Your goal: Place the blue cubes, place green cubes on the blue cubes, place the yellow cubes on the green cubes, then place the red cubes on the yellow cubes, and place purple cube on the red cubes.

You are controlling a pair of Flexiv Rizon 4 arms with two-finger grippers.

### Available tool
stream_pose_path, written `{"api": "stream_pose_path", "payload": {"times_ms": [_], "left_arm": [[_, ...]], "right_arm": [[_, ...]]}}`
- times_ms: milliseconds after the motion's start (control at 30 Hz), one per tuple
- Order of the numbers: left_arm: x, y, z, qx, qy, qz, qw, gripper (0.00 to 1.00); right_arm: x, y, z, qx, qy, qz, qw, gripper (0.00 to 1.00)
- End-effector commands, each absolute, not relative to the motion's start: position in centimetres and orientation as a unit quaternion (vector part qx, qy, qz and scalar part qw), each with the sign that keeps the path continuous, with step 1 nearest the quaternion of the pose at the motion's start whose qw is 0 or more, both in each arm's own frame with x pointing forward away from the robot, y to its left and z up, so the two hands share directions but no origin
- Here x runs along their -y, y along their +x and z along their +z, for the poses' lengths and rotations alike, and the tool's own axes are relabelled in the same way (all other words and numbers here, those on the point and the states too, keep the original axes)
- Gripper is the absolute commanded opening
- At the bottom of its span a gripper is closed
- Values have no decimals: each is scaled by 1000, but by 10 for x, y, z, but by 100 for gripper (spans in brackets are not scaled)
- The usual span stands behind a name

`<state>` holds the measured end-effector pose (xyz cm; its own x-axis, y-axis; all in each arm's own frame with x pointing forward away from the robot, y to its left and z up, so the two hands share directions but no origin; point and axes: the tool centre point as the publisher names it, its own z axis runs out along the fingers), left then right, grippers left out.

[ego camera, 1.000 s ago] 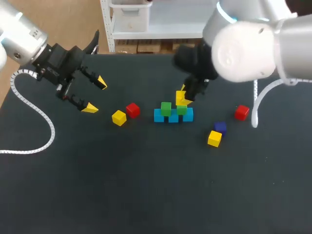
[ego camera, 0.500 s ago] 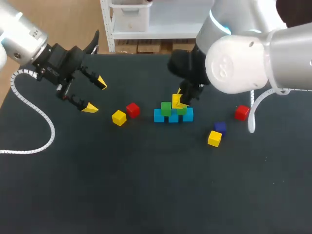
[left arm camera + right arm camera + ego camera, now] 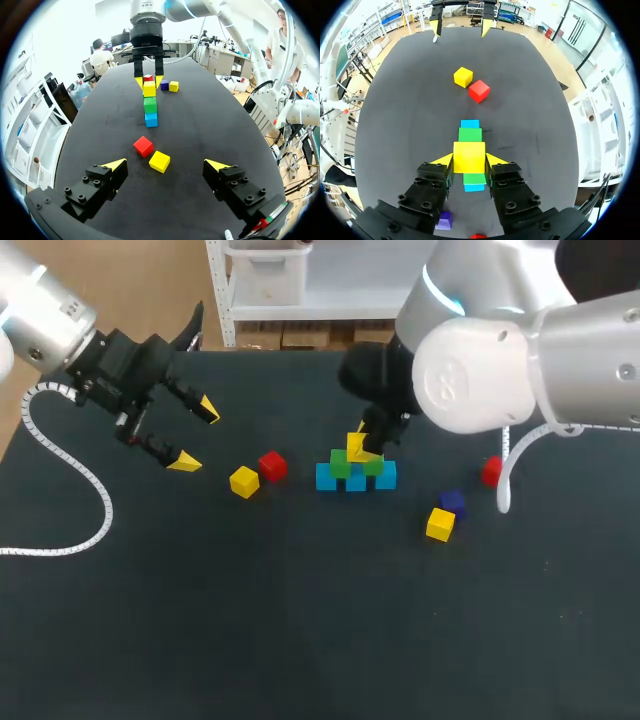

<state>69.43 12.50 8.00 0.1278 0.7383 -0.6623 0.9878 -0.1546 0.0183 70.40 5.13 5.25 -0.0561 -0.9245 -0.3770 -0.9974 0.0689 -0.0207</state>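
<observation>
Three blue cubes [image 3: 355, 481] stand in a row mid-table, with two green cubes [image 3: 340, 462] on top of them. My right gripper [image 3: 361, 448] is shut on a yellow cube [image 3: 355, 444], [image 3: 469, 157], holding it just above the gap between the green cubes [image 3: 470, 134]. Off to the left, my left gripper [image 3: 195, 435], [image 3: 165, 165] hangs open and empty above the table. A loose yellow cube [image 3: 243, 481], [image 3: 159, 161] and a red cube [image 3: 272, 465], [image 3: 143, 146] lie between it and the stack.
Right of the stack lie a red cube [image 3: 490, 472], a purple cube [image 3: 451, 501] and another yellow cube [image 3: 439, 524]. The black table [image 3: 300, 620] stretches wide toward the front.
My right gripper has carried the yellow cube leftward and a little lower, from above the right green cube to over the middle of the stack. The left arm has stayed still.
</observation>
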Motion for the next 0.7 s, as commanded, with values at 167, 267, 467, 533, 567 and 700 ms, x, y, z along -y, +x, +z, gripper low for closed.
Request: {"api": "stream_pose_path", "payload": {"times_ms": [167, 267, 467, 533, 567, 700], "left_arm": [[-125, 695, 79, -605, 713, -264, 236, 100], [-125, 695, 79, -605, 713, -264, 236, 100], [-125, 695, 79, -605, 713, -264, 236, 100], [-125, 695, 79, -605, 713, -264, 236, 100], [-125, 695, 79, -605, 713, -264, 236, 100], [-125, 695, 79, -605, 713, -264, 236, 100]], "right_arm": [[-49, 706, 51, -718, -670, 125, 142, 0], [-50, 707, 51, -718, -670, 125, 142, 0], [-51, 707, 50, -717, -671, 127, 142, 0], [-52, 707, 50, -716, -671, 127, 142, 0], [-52, 707, 50, -716, -672, 127, 142, 0], [-52, 707, 49, -716, -672, 128, 140, 2]]}}
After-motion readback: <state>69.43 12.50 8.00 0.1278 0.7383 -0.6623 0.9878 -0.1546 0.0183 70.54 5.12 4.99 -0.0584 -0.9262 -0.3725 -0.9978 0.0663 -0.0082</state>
